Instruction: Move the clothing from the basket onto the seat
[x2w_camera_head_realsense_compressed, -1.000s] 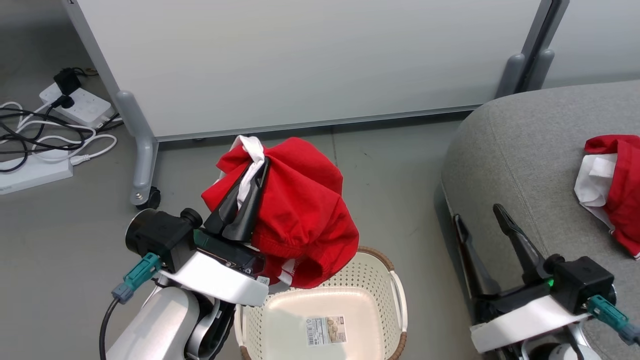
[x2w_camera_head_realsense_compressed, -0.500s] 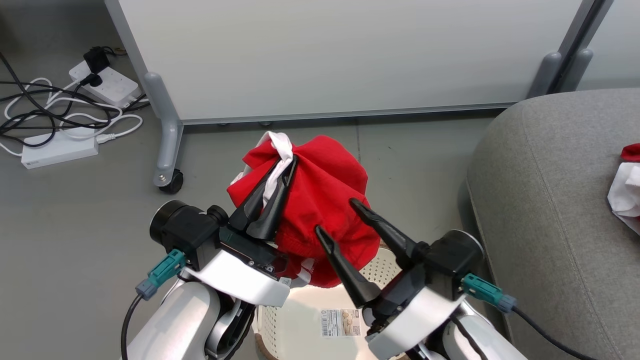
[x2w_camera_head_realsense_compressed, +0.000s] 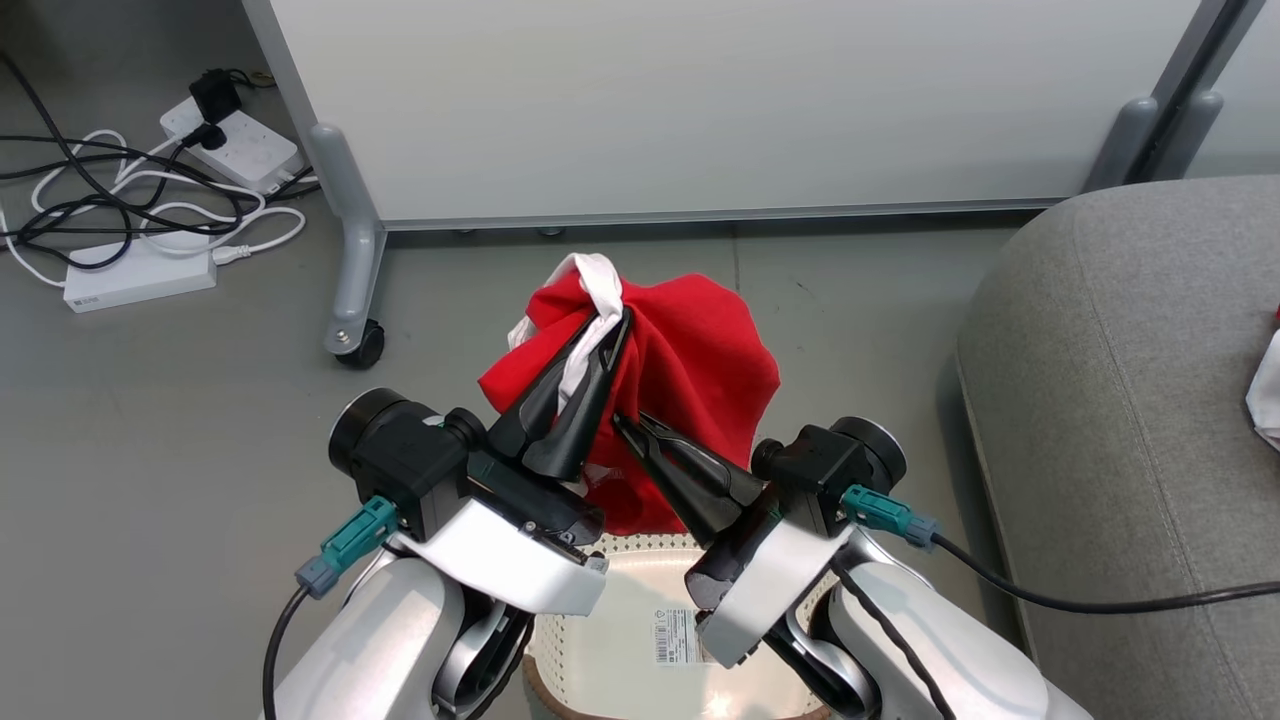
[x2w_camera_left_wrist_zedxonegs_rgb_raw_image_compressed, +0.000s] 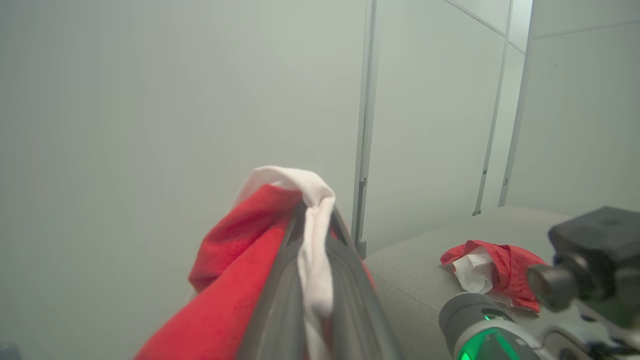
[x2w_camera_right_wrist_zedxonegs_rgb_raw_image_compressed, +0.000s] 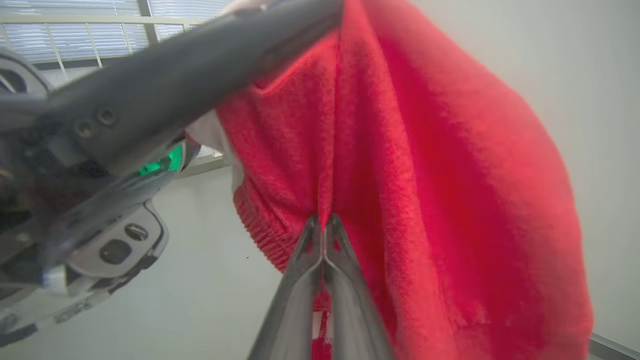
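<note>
Red soft fabric clothing with white trim (x2w_camera_head_realsense_compressed: 700, 360) hangs in the air over the cream-white perforated plastic basket (x2w_camera_head_realsense_compressed: 630, 590), and does not touch it. The left gripper (x2w_camera_head_realsense_compressed: 615, 322) holds this clothing at the top. Its two dark fingers are pressed together on a white band and red cloth, and the rest of the garment falls down behind and to the right of the fingers. In the left wrist view the white band comes out between the tips of the left gripper (x2w_camera_left_wrist_zedxonegs_rgb_raw_image_compressed: 312, 215).

The right gripper (x2w_camera_head_realsense_compressed: 622, 420) reaches in from below, at the lower front side of the same clothing. In the right wrist view the right gripper (x2w_camera_right_wrist_zedxonegs_rgb_raw_image_compressed: 322, 222) has its fingers closed narrow, and a vertical fold of the red cloth is pinched at the tips.

The basket stands on the grey floor, just beside the left edge of the large grey fabric seat (x2w_camera_head_realsense_compressed: 1120, 400). Another red and white garment (x2w_camera_left_wrist_zedxonegs_rgb_raw_image_compressed: 500, 272) lies crumpled on top of the seat, well apart from both grippers.
</note>
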